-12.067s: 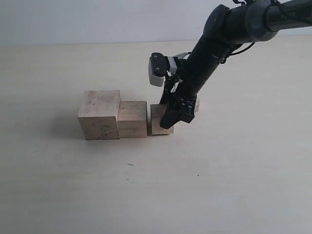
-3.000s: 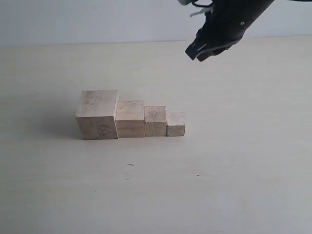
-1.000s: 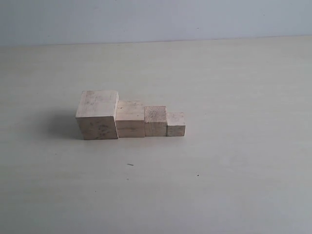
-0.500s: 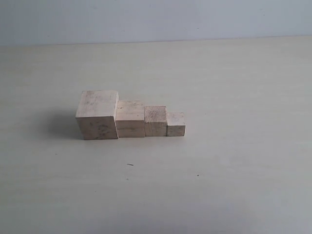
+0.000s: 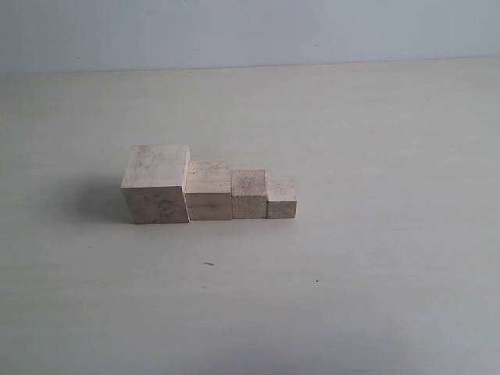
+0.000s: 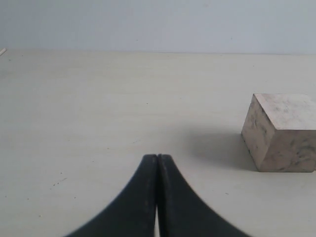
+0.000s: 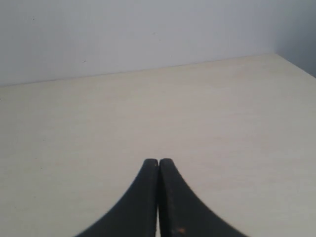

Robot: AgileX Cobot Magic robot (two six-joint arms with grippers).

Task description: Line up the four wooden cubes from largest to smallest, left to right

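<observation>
Four pale wooden cubes stand touching in one row on the table in the exterior view: the largest cube (image 5: 156, 194) at the left, then the second cube (image 5: 208, 190), the third cube (image 5: 249, 193) and the smallest cube (image 5: 281, 198) at the right. Neither arm shows in that view. The left wrist view shows my left gripper (image 6: 157, 157) shut and empty over bare table, well apart from the largest cube (image 6: 281, 131). My right gripper (image 7: 158, 161) is likewise shut with nothing in it, and no cube shows in its view.
The beige table (image 5: 375, 258) stretches all round the row, with small dark specks (image 5: 208, 263) in front of it. A pale wall (image 5: 250, 31) bounds the far edge. In the right wrist view the table's edge (image 7: 291, 61) meets the wall.
Over the last second nothing has moved. Earlier the right arm was at the cubes while the row was being closed up, then it lifted away and left the exterior view.
</observation>
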